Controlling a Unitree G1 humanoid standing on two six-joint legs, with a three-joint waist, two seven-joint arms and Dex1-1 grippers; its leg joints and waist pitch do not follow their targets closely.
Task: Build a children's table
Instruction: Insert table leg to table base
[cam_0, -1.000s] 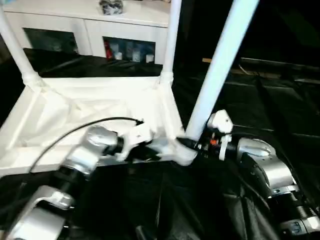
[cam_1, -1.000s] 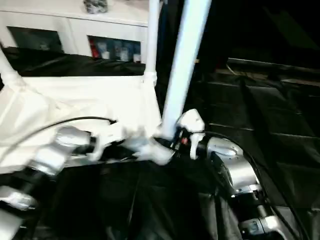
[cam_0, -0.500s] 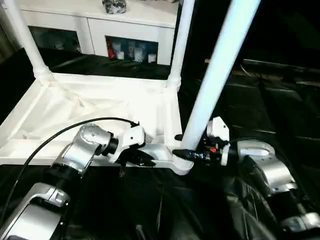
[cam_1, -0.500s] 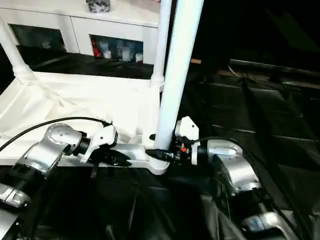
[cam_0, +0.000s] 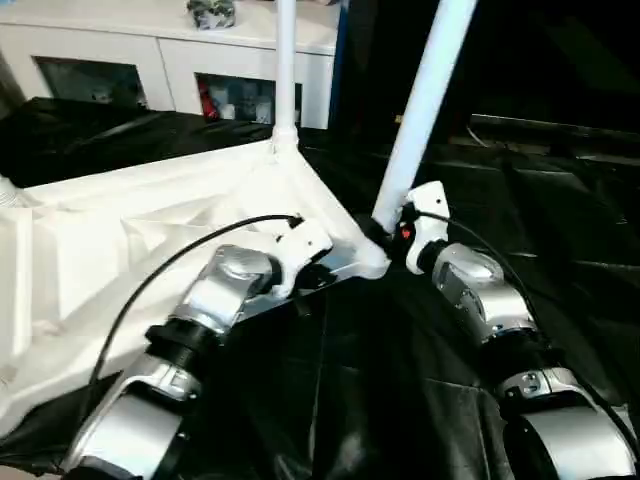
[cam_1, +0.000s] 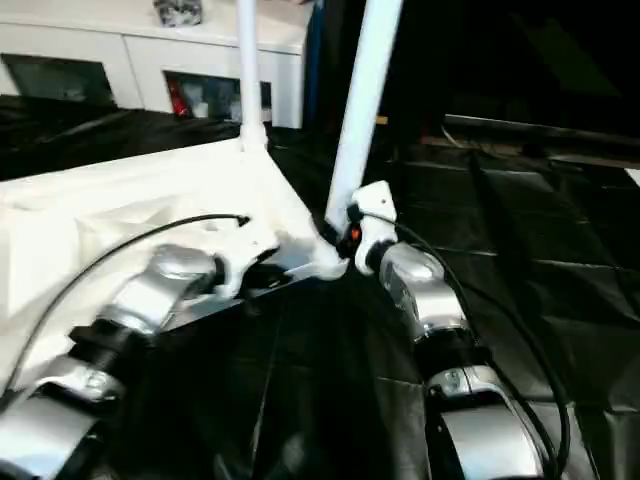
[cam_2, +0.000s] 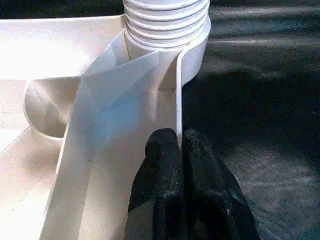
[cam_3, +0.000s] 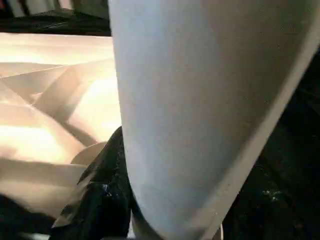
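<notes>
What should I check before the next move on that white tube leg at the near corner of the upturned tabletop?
1. Right gripper closed around the white plastic tube leg near its base: ok.
2. Left gripper pinching the thin rim of the upturned white plastic tabletop: ok, fingers shut on the wall.
3. Leg upright in the ribbed round corner socket: not ok, it leans.
4. Leg fully seated: cannot tell.
5. Far white leg standing in its socket: ok.
6. Black cable free of the socket: ok.
</notes>
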